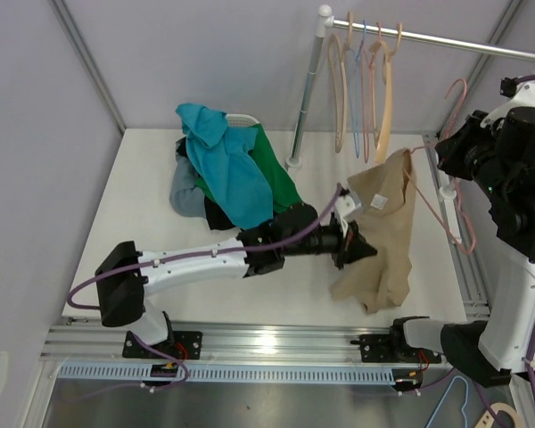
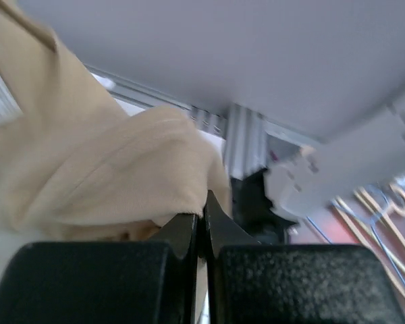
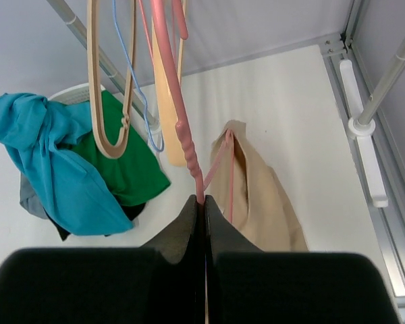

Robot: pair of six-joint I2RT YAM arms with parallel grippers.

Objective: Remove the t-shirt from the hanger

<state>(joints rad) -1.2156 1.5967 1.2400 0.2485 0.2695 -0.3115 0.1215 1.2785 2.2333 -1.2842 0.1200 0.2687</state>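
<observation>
Two grips: steady the pink hanger [image 3: 179,121] in the clenched right tool [image 3: 204,202] and, left tool [image 2: 202,217] pinching the tan t-shirt [image 1: 388,223] draped from it onto the tabletop [image 1: 143,223], pull quickly down-left.

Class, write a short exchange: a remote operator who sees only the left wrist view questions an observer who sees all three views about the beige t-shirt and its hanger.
Operator: My left gripper is shut right beside the beige t-shirt. Is the shirt on a hanger?
Observer: Yes. A pink hanger has one arm running inside the top of the shirt.
Operator: What is holding that hanger?
Observer: The right gripper is shut on it, with the shirt hanging below.
</observation>
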